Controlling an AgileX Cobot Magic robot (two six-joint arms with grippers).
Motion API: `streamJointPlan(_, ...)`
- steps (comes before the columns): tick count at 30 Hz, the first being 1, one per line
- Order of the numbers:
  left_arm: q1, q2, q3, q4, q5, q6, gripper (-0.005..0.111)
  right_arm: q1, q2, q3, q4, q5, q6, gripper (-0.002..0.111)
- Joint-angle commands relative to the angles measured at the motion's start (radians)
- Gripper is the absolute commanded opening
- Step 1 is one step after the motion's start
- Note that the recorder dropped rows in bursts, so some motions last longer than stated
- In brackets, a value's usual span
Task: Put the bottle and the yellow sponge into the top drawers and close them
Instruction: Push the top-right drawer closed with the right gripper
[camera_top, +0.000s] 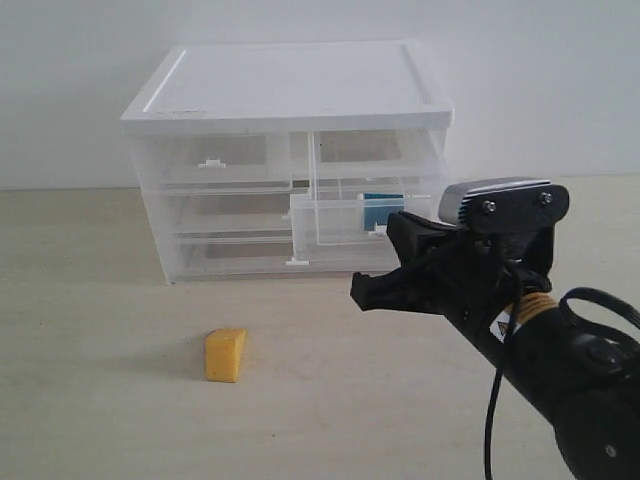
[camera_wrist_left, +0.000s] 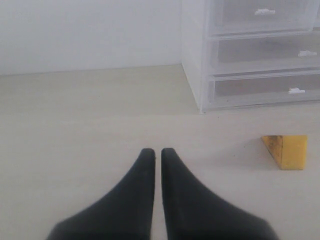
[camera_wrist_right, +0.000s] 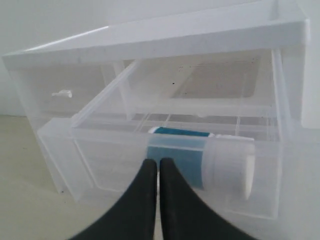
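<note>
your right gripper (camera_top: 364, 292) is clenched with nothing between its jaws, hovering just in front of the right top drawer (camera_top: 345, 228), which stands pulled out of the cabinet (camera_top: 290, 90). the bottle (camera_wrist_right: 200, 161) lies on its side inside that drawer (you can see it through the clear front wall). the left top drawer (camera_top: 215, 160) is pushed in. the yellow sponge (camera_top: 225, 356) sits on the table (camera_top: 100, 400) in front of the cabinet, apart from it. your left gripper (camera_wrist_left: 157, 151) is clenched too and empty, well above the table, off to the left of the sponge and not touching it.
</note>
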Motion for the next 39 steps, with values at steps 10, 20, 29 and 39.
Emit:
streamJointPlan(10,-0.01,-0.003,0.004,-0.003,-0.008,-0.007,0.004,0.001,0.003,-0.133,0.106,0.102,-0.152,0.0)
streamJointPlan(20,-0.01,-0.003,0.004,-0.003,-0.008,-0.007,0.004,0.001,0.131,-0.271,0.152,0.098,-0.221,0.0)
streamJointPlan(29,-0.01,-0.003,0.004,-0.003,-0.008,-0.007,0.004,-0.001,0.166,-0.363,0.196,0.08,-0.324,0.0)
streamJointPlan(39,-0.01,-0.003,0.004,-0.003,-0.008,-0.007,0.004,-0.064,0.22,-0.437,0.19,0.09,-0.33,0.0)
